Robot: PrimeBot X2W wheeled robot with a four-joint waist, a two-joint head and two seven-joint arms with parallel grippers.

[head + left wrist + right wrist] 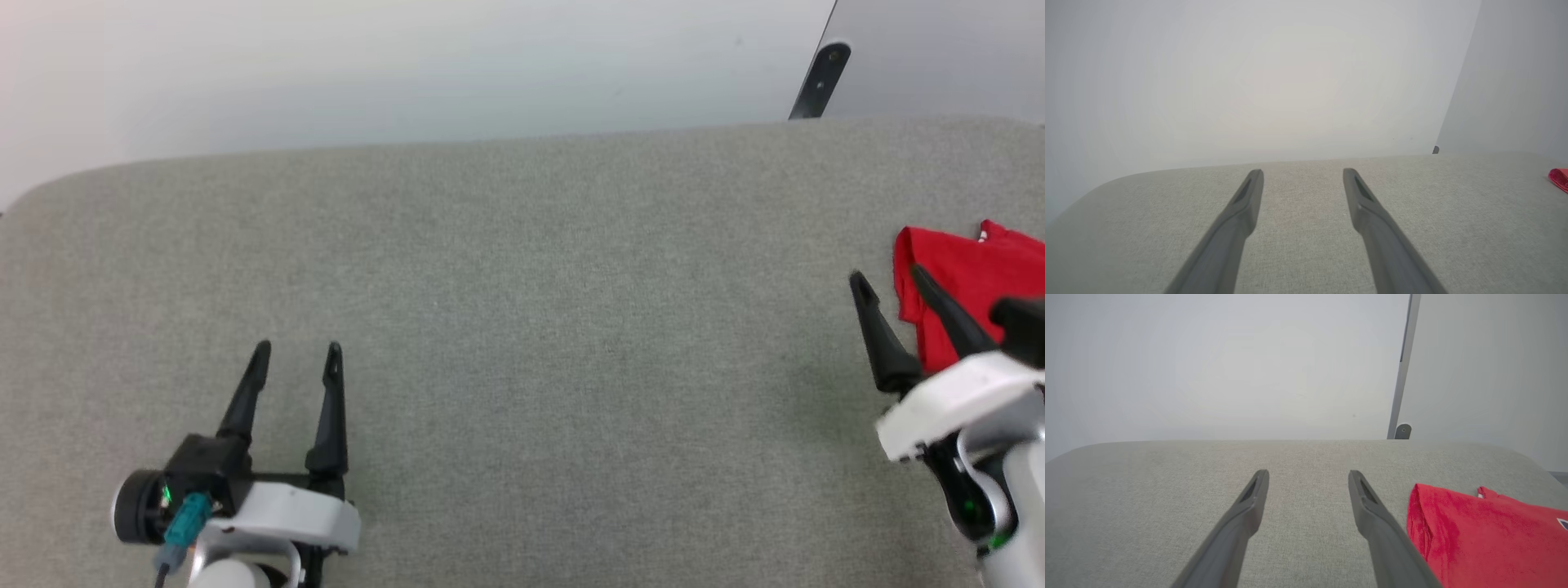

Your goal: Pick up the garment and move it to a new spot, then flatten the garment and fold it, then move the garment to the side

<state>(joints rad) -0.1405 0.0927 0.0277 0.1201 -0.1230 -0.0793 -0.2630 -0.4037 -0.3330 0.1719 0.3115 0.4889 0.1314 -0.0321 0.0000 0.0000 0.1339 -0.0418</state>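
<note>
Red cloth lies at the far right of the head view: the shirt (971,269) rests on the grey fabric tabletop (522,286), partly cut off by the frame's right edge. It looks doubled over, with a rounded fold facing left, though I cannot tell how neatly.

The right gripper (888,276) hangs at the lower right with its fingers spread wide and holding nothing. In the right wrist view, one finger (1384,535) runs just beside the shirt's folded edge (1414,522); I cannot tell whether they touch. The left gripper (297,349) is at the lower left, also spread and empty, well apart from the shirt.

The main risk is that near finger. If it sweeps sideways it could catch the fold, drag the top layer and undo the shape. A shallow pinch would likely lift one layer only, so the rest would sag open. A push towards the right could slide the shirt off the tabletop's rounded corner, visible at the right of the wrist view.
</note>
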